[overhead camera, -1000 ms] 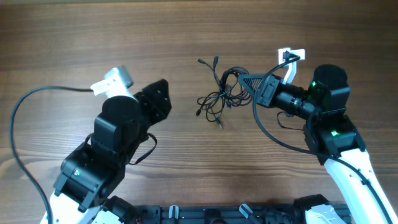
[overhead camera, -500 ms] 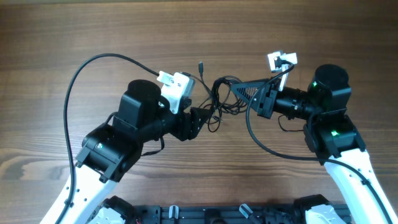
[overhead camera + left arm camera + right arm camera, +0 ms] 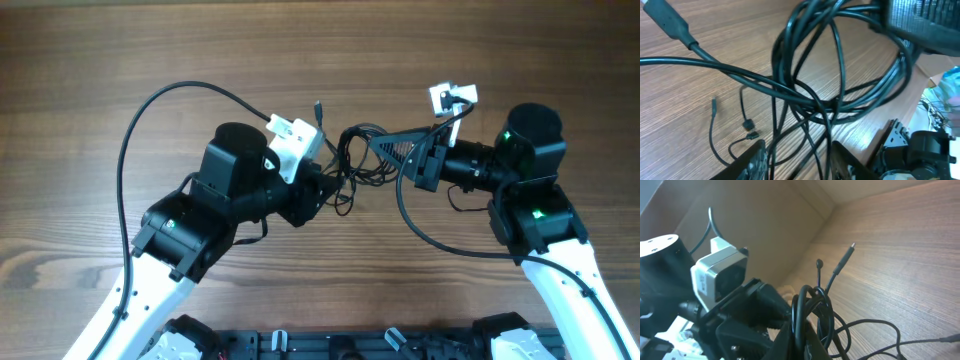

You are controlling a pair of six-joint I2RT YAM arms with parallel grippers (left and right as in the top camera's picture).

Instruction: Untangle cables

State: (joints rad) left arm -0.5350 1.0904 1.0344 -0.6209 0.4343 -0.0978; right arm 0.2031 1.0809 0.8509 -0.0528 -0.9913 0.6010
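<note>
**Black cord tangle caught between two pincers at mid-bench**

Here is the knot: the cables [image 3: 352, 160] sit at the middle of the bench [image 3: 150, 60], a brown wood-grain surface with long streaks running side to side. The cords are thin, round and glossy black, looped over one another in loose ovals. From the left wrist [image 3: 805, 95] the loops look like smooth rubbery hoops crossing at one crowded point, lifted well off the wood.

The right pincer [image 3: 375, 143], dark and wedge-shaped, is closed tight on the bundle from the right. Its wrist view shows several strands [image 3: 810, 310] gathered upright and vanishing between its fingertips [image 3: 800, 340].

The left pincer [image 3: 330, 190] comes in from the opposite side. Its jaws stand apart [image 3: 797, 160], with a few strands running down through the gap.

From above, the tangle stretches left to right between the two pincers. One free end breaks away towards the far edge of the bench, and its slim straight plug [image 3: 318, 105] points that way too.
</note>
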